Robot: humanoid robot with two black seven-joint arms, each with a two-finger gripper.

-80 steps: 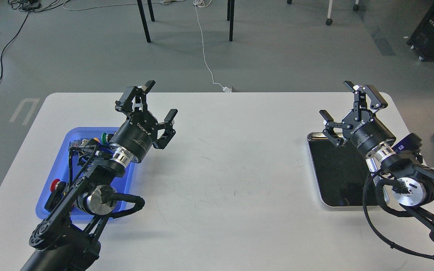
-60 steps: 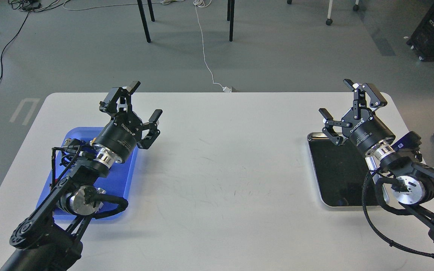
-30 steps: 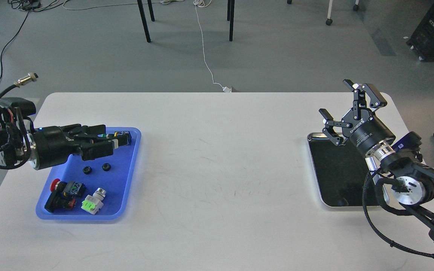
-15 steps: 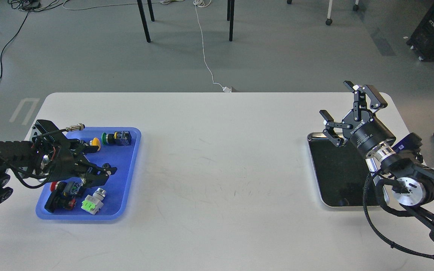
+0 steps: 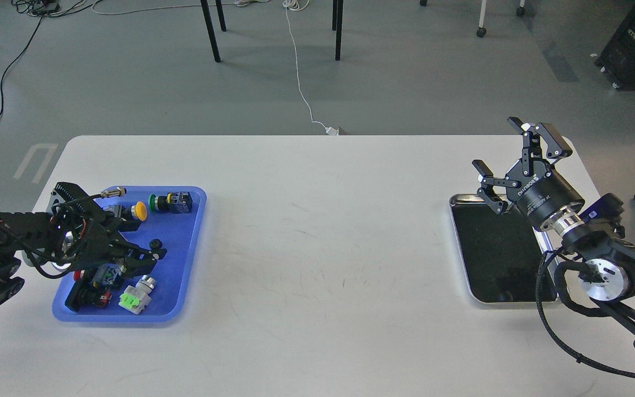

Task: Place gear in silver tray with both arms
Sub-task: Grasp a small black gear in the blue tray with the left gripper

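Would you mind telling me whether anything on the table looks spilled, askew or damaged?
Nothing stands out. The small parts all lie inside the blue plastic tray, the shiny silver metal tray sits flat and holds nothing, and nothing lies loose on the white table.

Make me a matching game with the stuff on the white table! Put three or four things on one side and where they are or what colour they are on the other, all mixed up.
Things:
1. shiny silver metal tray
2. blue plastic tray
3. round yellow push button
4. right gripper

Descriptions:
A. lies in the blue tray, near its far edge
B. on the left side of the table, holding small parts
C. raised over the far end of the silver tray, fingers spread
D. on the right side of the table, dark bottom, nothing in it

Pairs: 1-D, 2-B, 3-A, 4-C
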